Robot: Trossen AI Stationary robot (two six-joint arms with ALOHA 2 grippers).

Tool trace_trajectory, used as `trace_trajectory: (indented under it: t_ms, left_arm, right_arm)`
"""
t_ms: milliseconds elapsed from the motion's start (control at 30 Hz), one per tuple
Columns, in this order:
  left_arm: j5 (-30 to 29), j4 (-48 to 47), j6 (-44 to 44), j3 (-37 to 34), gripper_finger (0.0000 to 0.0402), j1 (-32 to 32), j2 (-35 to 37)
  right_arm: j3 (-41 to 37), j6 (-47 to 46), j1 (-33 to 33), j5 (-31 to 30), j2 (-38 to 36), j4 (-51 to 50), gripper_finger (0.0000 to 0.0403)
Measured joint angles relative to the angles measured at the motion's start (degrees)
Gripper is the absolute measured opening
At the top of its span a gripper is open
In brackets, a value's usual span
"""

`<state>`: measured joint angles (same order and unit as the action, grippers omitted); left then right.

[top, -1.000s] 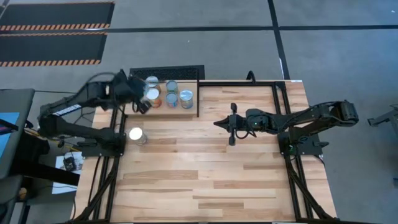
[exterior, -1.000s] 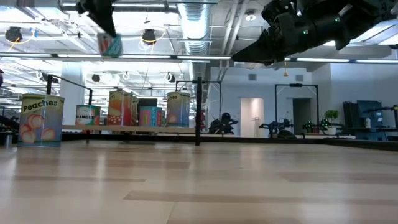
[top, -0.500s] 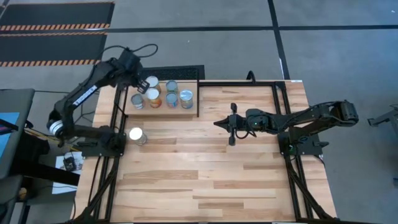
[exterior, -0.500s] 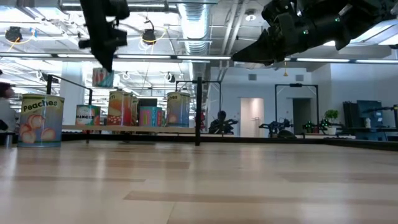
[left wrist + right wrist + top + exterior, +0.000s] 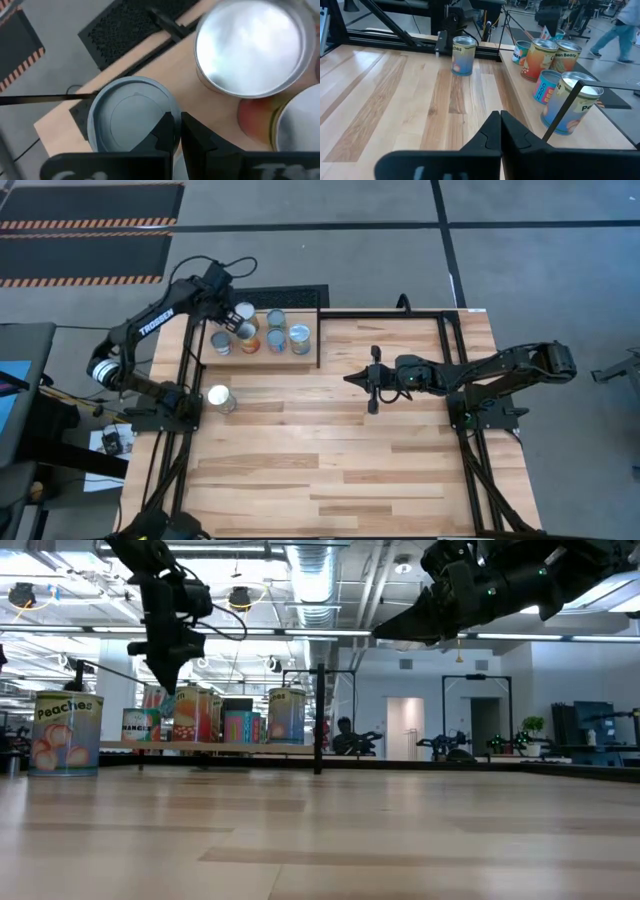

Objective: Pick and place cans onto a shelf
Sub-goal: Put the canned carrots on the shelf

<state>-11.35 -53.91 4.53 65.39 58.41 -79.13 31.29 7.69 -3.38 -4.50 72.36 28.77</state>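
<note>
My left gripper (image 5: 229,328) is over the left end of the shelf (image 5: 303,357), a light-wood board framed by black rods. It is shut on a can with a dull grey lid (image 5: 221,342), which also shows in the left wrist view (image 5: 131,116) and in the low view (image 5: 158,702). Several other cans stand on the shelf around it, such as a shiny-lidded one (image 5: 250,47). A Peaches can (image 5: 220,398) stands on the table in front of the shelf. My right gripper (image 5: 372,380) is shut and empty, above the middle of the table. My left gripper pinches the can's top rim (image 5: 169,104) between its two nearly closed fingers. The fingers come from above, pointing down. The can hangs upright below them at the level of the shelf's cans. Other cans hide its bottom, so I cannot tell whether it stands on the board.
The shelf's black corner rod (image 5: 319,718) stands at its right end. The Peaches can (image 5: 66,733) stands near the table's left edge. Bare plank tabletop (image 5: 330,460) stretches from the middle to the near edge. A person walks in the room beyond (image 5: 620,30).
My left gripper has gone down with the can, from well above the shelf to the level of the other cans at the shelf's left end. It has stayed shut on the can, which has swung from tilted to upright.
</note>
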Motion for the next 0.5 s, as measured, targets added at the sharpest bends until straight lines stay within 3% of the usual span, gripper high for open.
trace_trajectory:
  t_ms: [500]
  left_arm:
    - [0.3,2.7,0.0,-1.9,0.0006,0.2,-1.6]
  right_arm:
    - [0.0,-0.1,0.0,0.0,0.0,0.0,0.0012]
